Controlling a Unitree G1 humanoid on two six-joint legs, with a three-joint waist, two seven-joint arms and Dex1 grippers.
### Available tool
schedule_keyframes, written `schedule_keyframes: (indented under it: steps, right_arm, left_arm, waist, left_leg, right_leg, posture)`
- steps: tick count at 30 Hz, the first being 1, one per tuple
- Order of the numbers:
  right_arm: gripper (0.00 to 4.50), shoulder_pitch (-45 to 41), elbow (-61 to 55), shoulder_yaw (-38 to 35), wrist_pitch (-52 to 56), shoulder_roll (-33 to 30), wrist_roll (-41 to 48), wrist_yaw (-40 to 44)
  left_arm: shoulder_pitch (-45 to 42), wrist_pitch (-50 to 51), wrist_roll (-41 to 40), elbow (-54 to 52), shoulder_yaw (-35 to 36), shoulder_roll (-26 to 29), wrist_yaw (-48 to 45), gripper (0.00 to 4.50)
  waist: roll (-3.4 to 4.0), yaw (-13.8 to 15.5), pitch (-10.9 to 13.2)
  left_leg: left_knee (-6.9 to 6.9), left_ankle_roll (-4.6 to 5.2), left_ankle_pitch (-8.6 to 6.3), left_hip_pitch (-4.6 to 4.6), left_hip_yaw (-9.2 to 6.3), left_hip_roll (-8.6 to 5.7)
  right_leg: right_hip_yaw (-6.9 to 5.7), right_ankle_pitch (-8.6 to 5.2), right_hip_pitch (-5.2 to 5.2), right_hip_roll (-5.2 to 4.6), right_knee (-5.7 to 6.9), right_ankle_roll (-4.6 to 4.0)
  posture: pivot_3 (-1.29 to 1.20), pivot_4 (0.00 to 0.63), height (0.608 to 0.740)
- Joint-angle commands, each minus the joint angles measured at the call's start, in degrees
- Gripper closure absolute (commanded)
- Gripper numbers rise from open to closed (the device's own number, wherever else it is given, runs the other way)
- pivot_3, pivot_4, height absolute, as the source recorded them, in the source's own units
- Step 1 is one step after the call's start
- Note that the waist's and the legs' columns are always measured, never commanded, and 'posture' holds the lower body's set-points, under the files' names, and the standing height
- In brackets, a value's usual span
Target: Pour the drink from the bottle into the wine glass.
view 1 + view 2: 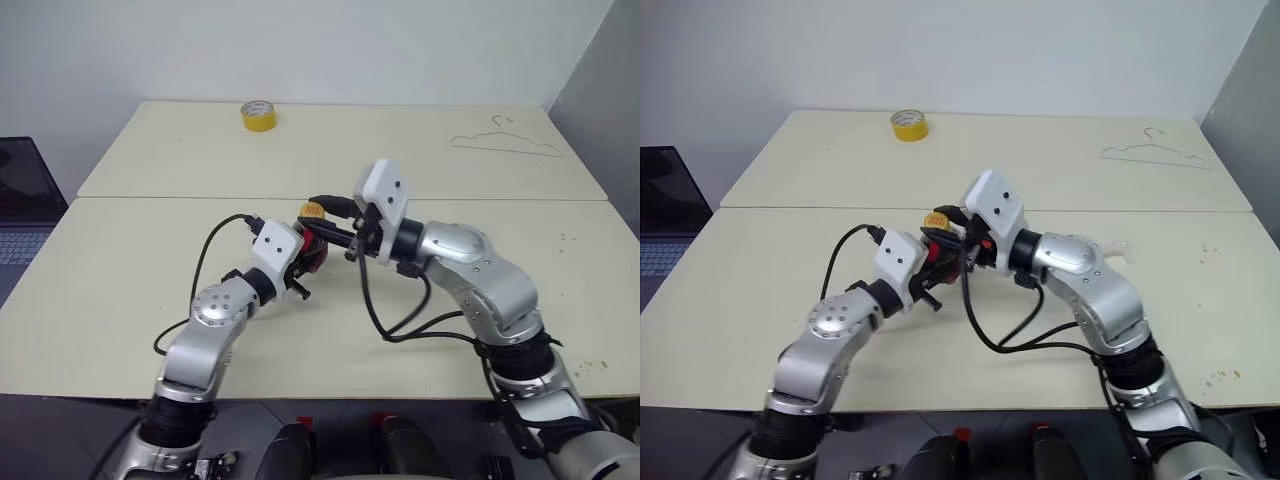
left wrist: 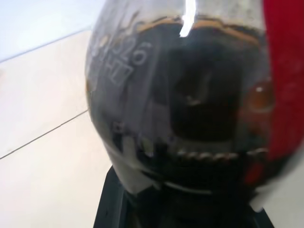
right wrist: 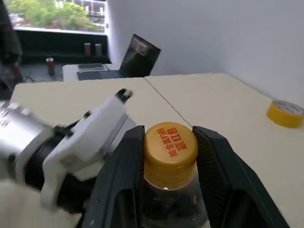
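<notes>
Two cream tables stand pushed together edge to edge, and the bottle is taken as the landmark: it is held up over the nearer table, close to the seam between the two tops. A dark laptop sits well to the left of the bottle, off the table edge. A wire hanger lies flat on the far table, well away from the bottle toward the far right. The left gripper comes at the bottle from the robot's left and is clamped tight on its bulbous body, red label showing between the fingers. The right gripper comes from the opposite side, and its two black fingers sit one on each side of the yellow-orange cap, pressed against its rim. The drink fills most of the bottle's body, near black, with a thin foamy line at its surface. A yellow tape roll rests on the far table, well beyond the bottle.
</notes>
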Motion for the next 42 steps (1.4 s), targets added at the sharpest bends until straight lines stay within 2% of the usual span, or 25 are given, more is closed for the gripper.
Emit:
schedule_keyframes:
  steps: [1,5,7,9,13,19,23,27,29,35,42]
  right_arm:
    - [3.27,-0.6,-1.2,-0.7,-7.6,-4.4,1.7,10.5]
    - [3.27,-2.4,0.3,-0.8,-13.5,-7.3,2.6,18.7]
    - [3.27,-3.0,0.8,-0.5,-16.0,-7.7,2.5,21.3]
    - [3.27,-3.2,0.8,-0.4,-16.7,-7.9,2.9,22.6]
    - [3.27,-2.7,-0.3,-0.6,-13.4,-7.8,4.5,22.7]
    - [1.25,-1.5,-1.3,-2.6,-6.2,-5.9,6.7,16.2]
    - [0.00,-1.3,-2.3,-4.7,0.2,-3.1,7.8,8.5]
    - [0.00,0.2,-3.1,-6.0,7.6,2.8,7.8,-3.5]
    - [0.00,0.8,-3.4,-5.3,9.1,4.8,6.1,-7.6]
    - [0.00,1.0,-2.3,-3.8,9.6,10.1,4.0,-14.3]
    - [0.00,0.0,-0.7,-4.1,8.0,12.5,3.2,-15.8]
  left_arm:
    - [-1.6,2.7,-9.0,-3.2,5.2,6.3,-10.7,3.78]
    - [0.3,3.8,-13.2,-2.3,4.8,14.9,-20.9,3.80]
    - [1.4,4.2,-14.9,-2.4,4.7,17.2,-23.6,3.81]
    - [2.1,3.7,-15.6,-2.3,4.7,17.9,-24.2,3.81]
    - [2.3,2.8,-15.5,-1.9,5.3,15.2,-20.7,3.81]
    - [3.9,3.0,-15.2,-4.2,5.4,9.1,-13.0,3.88]
    - [3.7,2.4,-12.7,-5.6,5.5,3.1,-3.7,3.88]
    - [1.7,-1.4,-4.4,-5.0,3.3,-3.5,8.0,3.88]
    - [1.7,-3.8,0.7,-4.6,1.1,-4.4,10.9,3.88]
    - [1.6,-5.2,7.0,-3.5,-0.8,-6.4,16.0,3.88]
    - [1.3,-4.8,9.2,-3.1,-0.7,-7.1,17.2,3.88]
  waist:
    - [-0.03,0.0,0.0]
    - [0.03,-0.2,0.1]
    - [0.04,-0.2,0.1]
    - [0.03,0.0,0.1]
    - [0.02,0.2,0.1]
    - [0.01,0.2,0.1]
    - [0.01,0.2,0.1]
    - [-0.01,0.3,0.1]
    - [-0.01,0.3,0.1]
    - [0.00,0.2,0.1]
    - [0.00,0.2,0.1]
  left_leg:
    - [0.01,0.00,0.00,0.00,-0.01,0.00]
    - [-0.03,0.02,-0.01,0.03,-0.01,0.05]
    - [-0.02,0.02,-0.01,0.03,-0.01,0.05]
    - [-0.02,0.02,-0.01,0.03,-0.02,0.05]
    - [0.02,0.02,-0.01,0.01,-0.04,0.04]
    - [0.02,0.02,-0.01,0.00,-0.05,0.04]
    - [0.03,0.01,-0.01,0.00,-0.06,0.05]
    - [0.03,-0.01,0.00,0.00,-0.05,0.04]
    - [0.02,-0.02,0.01,-0.01,-0.05,0.04]
    - [0.00,-0.18,0.10,-0.01,0.01,0.02]
    - [0.00,-0.18,0.10,-0.01,0.02,0.00]
  right_leg:
    - [-0.02,0.00,0.00,0.00,0.01,0.00]
    - [-0.03,-0.01,0.01,0.03,0.02,-0.01]
    - [-0.02,-0.01,0.01,0.03,0.02,-0.02]
    - [-0.03,-0.01,0.02,0.02,0.00,-0.02]
    - [-0.03,-0.01,0.03,0.01,-0.01,-0.02]
    - [-0.01,-0.01,0.00,0.00,0.00,-0.02]
    - [0.00,0.00,0.01,0.00,0.02,-0.02]
    - [0.01,0.00,0.00,-0.01,0.02,-0.02]
    - [0.00,0.00,-0.01,0.00,0.04,-0.03]
    - [0.06,0.00,-0.05,0.00,0.05,-0.02]
    - [0.05,0.00,-0.04,0.00,0.04,-0.02]
  posture:
    - [0.00,0.150,0.740]
    - [0.00,0.150,0.740]
    - [0.00,0.150,0.740]
    - [0.00,0.150,0.740]
    - [0.00,0.150,0.740]
    - [0.00,0.150,0.740]
    - [0.00,0.150,0.740]
    - [0.00,0.150,0.740]
    - [0.00,0.150,0.740]
    - [0.00,0.150,0.740]
    - [0.00,0.150,0.740]
